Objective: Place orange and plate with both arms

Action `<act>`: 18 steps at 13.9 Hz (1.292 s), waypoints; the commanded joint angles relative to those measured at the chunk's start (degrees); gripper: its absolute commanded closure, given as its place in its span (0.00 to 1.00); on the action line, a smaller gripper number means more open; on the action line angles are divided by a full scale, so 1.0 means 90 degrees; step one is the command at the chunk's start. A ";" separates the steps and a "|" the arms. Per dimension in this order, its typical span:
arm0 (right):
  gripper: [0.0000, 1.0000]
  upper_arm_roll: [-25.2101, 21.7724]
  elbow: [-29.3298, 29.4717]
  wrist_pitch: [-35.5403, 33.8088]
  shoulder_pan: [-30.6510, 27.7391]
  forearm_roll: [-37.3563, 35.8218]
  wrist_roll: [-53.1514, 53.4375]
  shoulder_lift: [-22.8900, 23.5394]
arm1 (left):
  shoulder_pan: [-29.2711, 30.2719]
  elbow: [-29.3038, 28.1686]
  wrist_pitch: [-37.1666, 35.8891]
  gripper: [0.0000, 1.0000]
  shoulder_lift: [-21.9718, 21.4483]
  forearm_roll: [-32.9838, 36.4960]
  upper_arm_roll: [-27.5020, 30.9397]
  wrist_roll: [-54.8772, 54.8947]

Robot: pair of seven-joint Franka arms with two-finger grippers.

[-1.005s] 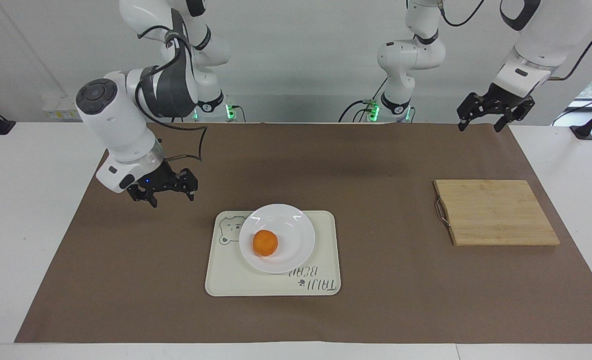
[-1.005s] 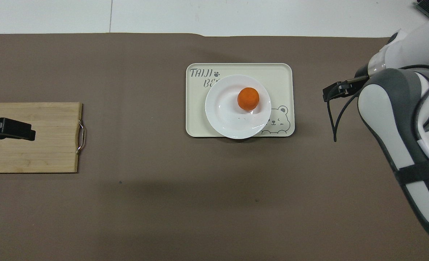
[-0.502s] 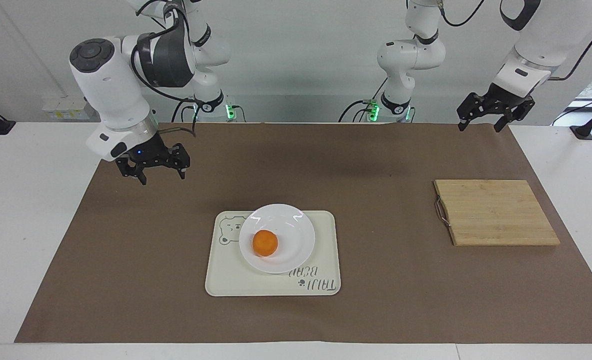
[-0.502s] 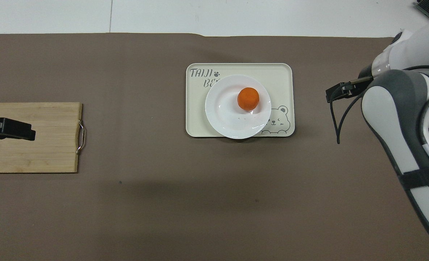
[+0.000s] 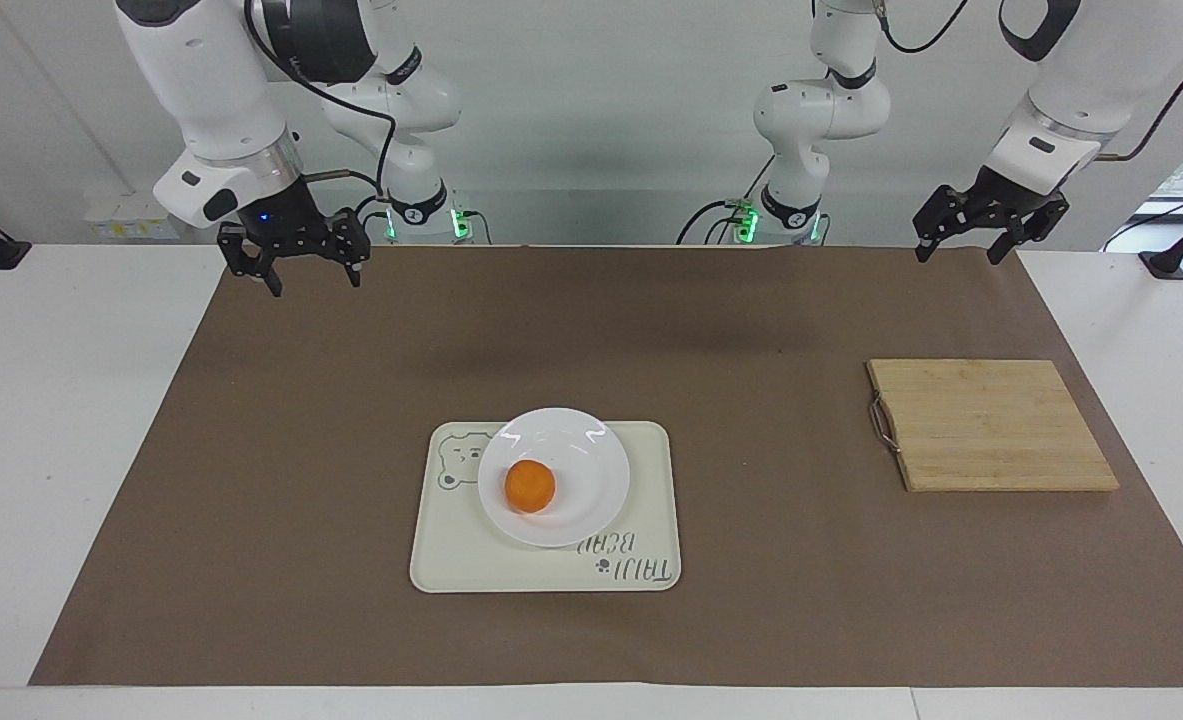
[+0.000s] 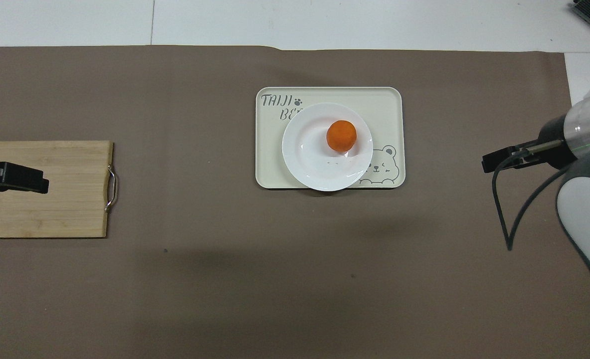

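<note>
Fingers on both grippers are spread apart and hold nothing. That makes sense if the job looks done, because nothing is left to carry.

The right gripper [image 5: 296, 268] hangs up in the air over the brown mat [image 5: 351, 560], at the right arm's end of the bench [image 5: 61, 420]. It is well apart from the food things, so it cannot bump them. The left gripper [image 5: 991, 232] hangs over the left arm's end of the bench and seems to be waiting. From above it covers part of the wooden cutting board [image 5: 991, 425], but the facing view shows it up high and not touching the wood.

The orange [image 5: 530, 486] sits on the white plate [image 5: 591, 470]. It is a little off the middle, toward the right arm's end. The plate is shallow and its rim curves up, so I think the round fruit will not roll away.

The plate rests on the cream tray [image 5: 641, 520] with the bear drawing and the letters. It covers part of the bear and part of the words. Its rim pokes just past the tray edge nearer to the robots. The tray lies flat on the mat, near the middle of the bench, where both arms can reach it.

The cutting board lies bare, toward the left arm's end, well apart from the tray.
</note>
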 commanded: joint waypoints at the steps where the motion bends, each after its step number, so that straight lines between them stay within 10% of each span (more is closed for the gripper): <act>1: 0.00 0.0046 -0.0131 -0.0288 0.0033 -0.0235 0.0249 -0.0435 | 0.0029 0.0078 -0.0090 0.00 0.0007 0.0084 -0.0024 -0.0013; 5: 0.00 0.0075 0.0143 -0.1244 -0.0035 -0.0177 0.0483 -0.0690 | 0.0029 0.0088 -0.0090 0.00 0.0007 0.0084 -0.0024 -0.0003; 18: 0.00 0.0065 -0.0277 -0.0953 -0.0044 -0.0128 0.0513 -0.0896 | 0.0029 0.0088 -0.0090 0.00 0.0017 0.0084 -0.0024 -0.0003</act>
